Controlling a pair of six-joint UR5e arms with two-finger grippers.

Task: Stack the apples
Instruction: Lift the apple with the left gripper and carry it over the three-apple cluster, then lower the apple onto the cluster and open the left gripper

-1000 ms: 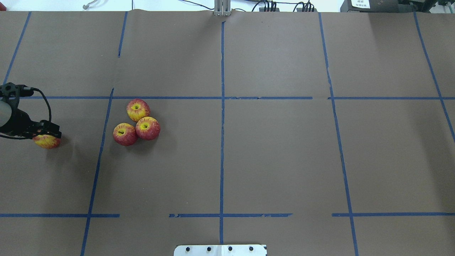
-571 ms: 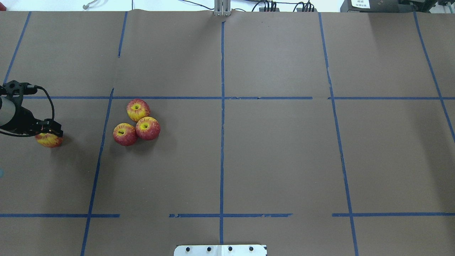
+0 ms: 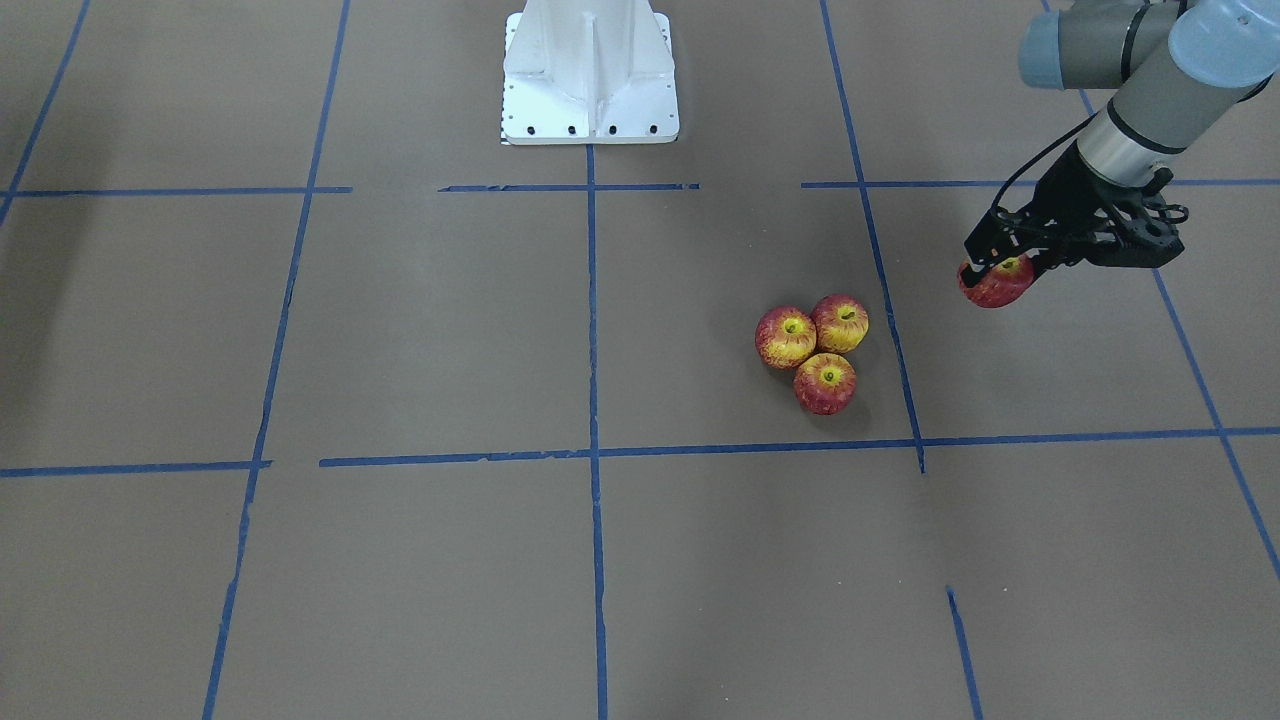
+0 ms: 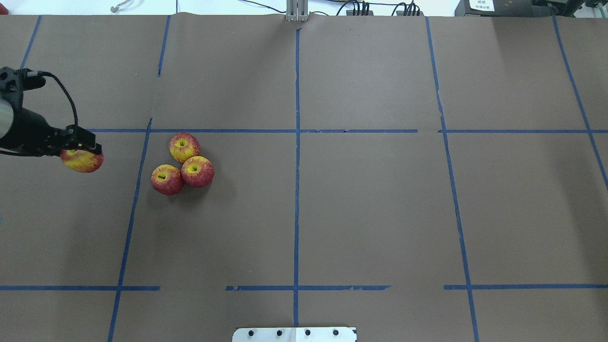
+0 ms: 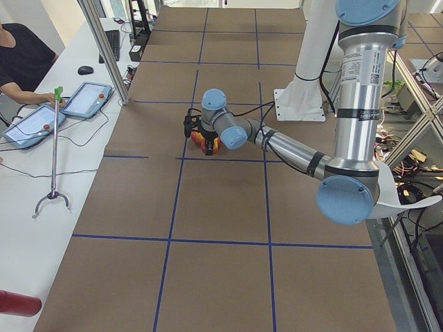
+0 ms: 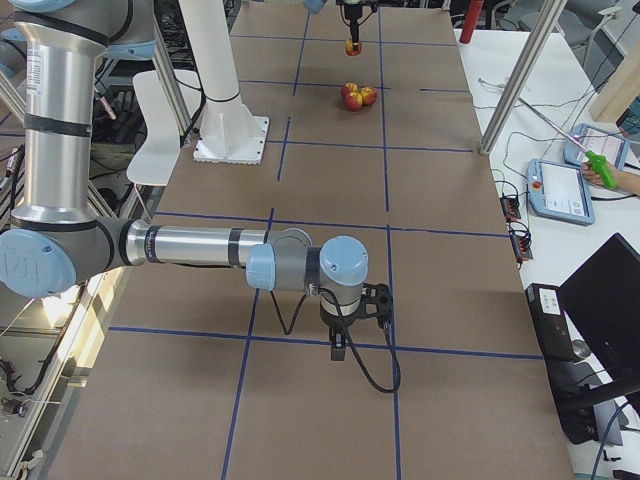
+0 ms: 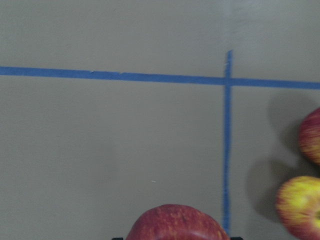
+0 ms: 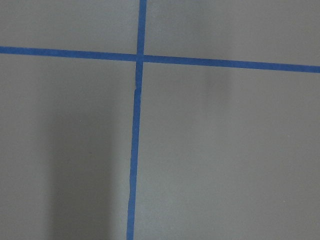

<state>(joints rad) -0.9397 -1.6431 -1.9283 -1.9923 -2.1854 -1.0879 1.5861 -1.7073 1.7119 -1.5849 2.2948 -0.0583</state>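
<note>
Three red-and-yellow apples (image 4: 184, 147) (image 4: 167, 179) (image 4: 197, 171) sit touching in a cluster on the brown table; they also show in the front view (image 3: 825, 383). My left gripper (image 4: 83, 153) (image 3: 1000, 268) is shut on a fourth apple (image 4: 83, 161) (image 3: 995, 285) and holds it above the table, off to the left of the cluster. The left wrist view shows that apple (image 7: 175, 222) at the bottom edge and two cluster apples (image 7: 300, 207) at the right. My right gripper (image 6: 350, 335) hangs near the table far from the apples; it is open.
Blue tape lines (image 4: 297, 142) grid the table. The robot's white base (image 3: 590, 120) stands at the near middle edge. Metal posts (image 6: 515, 90), tablets (image 5: 86, 100) and an operator (image 5: 21, 66) are along the far side bench.
My left gripper has risen with the apple and carried it up and to the right in the overhead view, closer to the cluster. The three apples have not moved.
</note>
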